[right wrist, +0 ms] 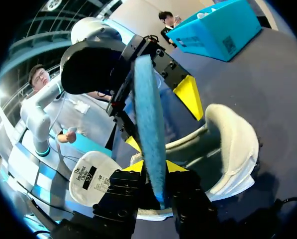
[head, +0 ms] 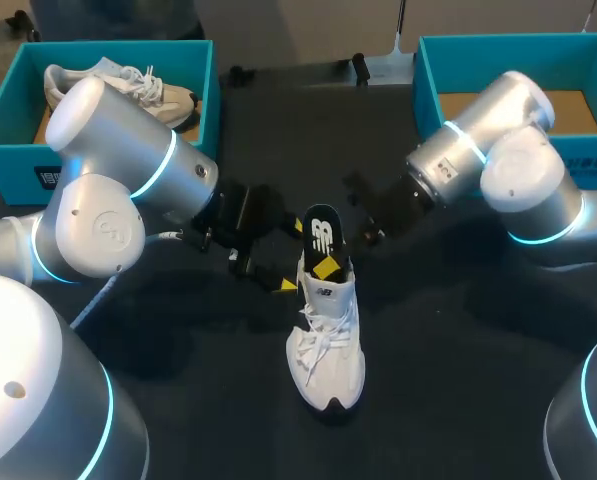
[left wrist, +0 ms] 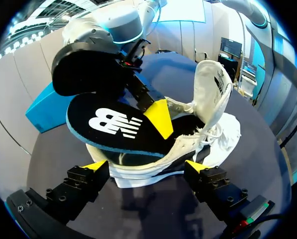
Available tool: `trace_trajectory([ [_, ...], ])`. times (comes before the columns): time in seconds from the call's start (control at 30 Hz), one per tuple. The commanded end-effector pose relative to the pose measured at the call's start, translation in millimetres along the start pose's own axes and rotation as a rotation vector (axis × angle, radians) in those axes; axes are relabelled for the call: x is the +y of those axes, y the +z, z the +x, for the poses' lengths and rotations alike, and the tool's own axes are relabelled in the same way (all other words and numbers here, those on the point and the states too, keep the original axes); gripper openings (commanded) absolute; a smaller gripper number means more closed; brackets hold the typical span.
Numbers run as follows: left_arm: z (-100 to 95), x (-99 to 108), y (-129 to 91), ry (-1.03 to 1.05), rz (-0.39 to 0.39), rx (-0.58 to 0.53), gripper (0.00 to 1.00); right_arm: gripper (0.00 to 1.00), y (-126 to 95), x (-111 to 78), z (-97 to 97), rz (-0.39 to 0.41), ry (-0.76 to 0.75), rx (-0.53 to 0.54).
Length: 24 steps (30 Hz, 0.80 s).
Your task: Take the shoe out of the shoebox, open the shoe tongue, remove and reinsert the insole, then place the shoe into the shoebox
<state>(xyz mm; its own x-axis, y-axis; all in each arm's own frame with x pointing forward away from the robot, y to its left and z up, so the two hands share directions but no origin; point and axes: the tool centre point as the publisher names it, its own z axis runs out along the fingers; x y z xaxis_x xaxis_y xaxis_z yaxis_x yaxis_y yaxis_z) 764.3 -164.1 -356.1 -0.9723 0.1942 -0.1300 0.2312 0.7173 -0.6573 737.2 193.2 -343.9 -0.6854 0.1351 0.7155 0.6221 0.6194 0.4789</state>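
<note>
— Dark table (head: 458, 330), white shoe (head: 328, 350) in the middle, toe near us. Which step?
— Insole work, I judge: the right fingers (right wrist: 174, 167) pinch the insole (head: 322, 235), upright in the heel opening. Left fingers (left wrist: 96, 166) stand spread at the shoe's left side, gripping nothing. Next needs the shoe steadied.
— What differs between views?
— Right wrist shows the pinch edge-on; head view hides it but shows the whole shoe.

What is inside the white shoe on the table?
The insole, held by the right gripper, stands in the heel opening of the shoe. Its lower end and the toe space are hidden.
</note>
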Motion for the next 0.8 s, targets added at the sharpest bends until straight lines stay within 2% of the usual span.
trace_trajectory([
  [0.03,0.8,0,0,0.000,-0.003,-0.001,1.00,0.25,-3,6.1,-1.3,0.014,-0.004,-0.002],
  [0.13,0.8,0,0,0.000,-0.003,-0.001,1.00,0.22,-4,5.5,-4.0,0.018,-0.005,0.004],
  [0.17,0.8,0,0,0.000,-0.003,-0.001,1.00,0.16,-4,4.8,-5.4,0.027,0.002,0.014],
  [0.2,0.8,0,0,0.000,-0.003,-0.001,1.00,0.05,-3,4.2,-6.3,0.031,0.005,0.021],
  [0.23,0.8,0,0,0.000,-0.003,-0.001,1.00,0.00,-2,2.9,-7.5,0.035,0.010,0.029],
  [0.63,0.8,0,0,0.000,-0.003,-0.001,1.00,0.00,10,-20.2,3.0,0.125,0.110,0.084],
  [0.8,0.8,0,0,0.000,-0.003,-0.001,1.00,0.00,19,-25.1,6.4,0.127,0.127,0.102],
])
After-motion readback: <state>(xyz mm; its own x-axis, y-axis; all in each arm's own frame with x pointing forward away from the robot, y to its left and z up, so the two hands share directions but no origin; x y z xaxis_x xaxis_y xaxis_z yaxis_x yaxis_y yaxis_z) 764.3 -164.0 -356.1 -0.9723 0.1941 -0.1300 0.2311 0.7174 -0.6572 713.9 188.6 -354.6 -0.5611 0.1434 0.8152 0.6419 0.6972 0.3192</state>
